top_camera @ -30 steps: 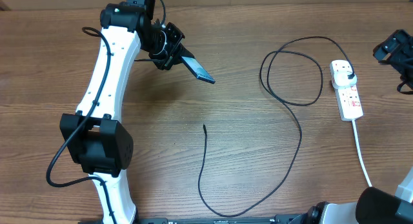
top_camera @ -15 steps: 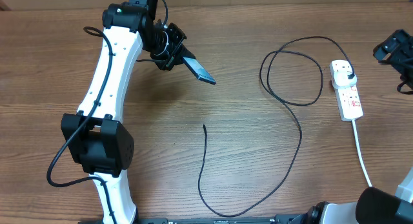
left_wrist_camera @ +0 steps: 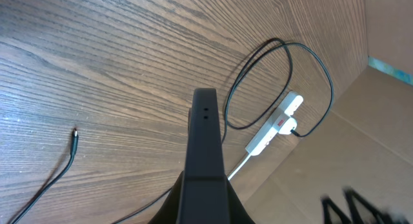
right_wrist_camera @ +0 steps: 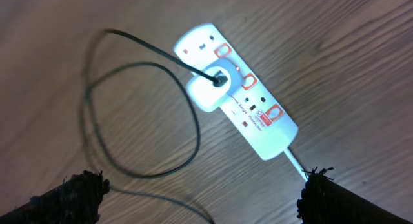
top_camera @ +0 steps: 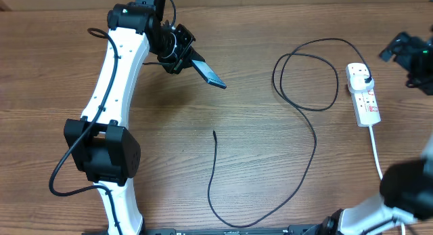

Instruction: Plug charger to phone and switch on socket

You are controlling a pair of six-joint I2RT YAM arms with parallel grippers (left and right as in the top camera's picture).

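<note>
Overhead, the left gripper [top_camera: 178,51] is clenched on the slim dark-edged smartphone with its blue-lit screen [top_camera: 207,72], holding it tilted clear of the brown wood-grain table [top_camera: 270,167] just left of the middle. The long thin black charger cable [top_camera: 314,137] loops across the middle. Its small free connector [top_camera: 214,133] lies on the wood well apart from the phone, and its other end sits plugged into the white elongated power strip with red markings [top_camera: 364,95] on the right. The right gripper [top_camera: 404,49] hangs near the strip, jaws spread wide and empty.

The step in hand looks like mating phone and connector, which is not yet done. Next, I judge, the phone's port must meet that loose tip, which probably needs pinning or lifting by the free gripper. The strip's switch comes afterwards and calls for a short, firm press.
</note>
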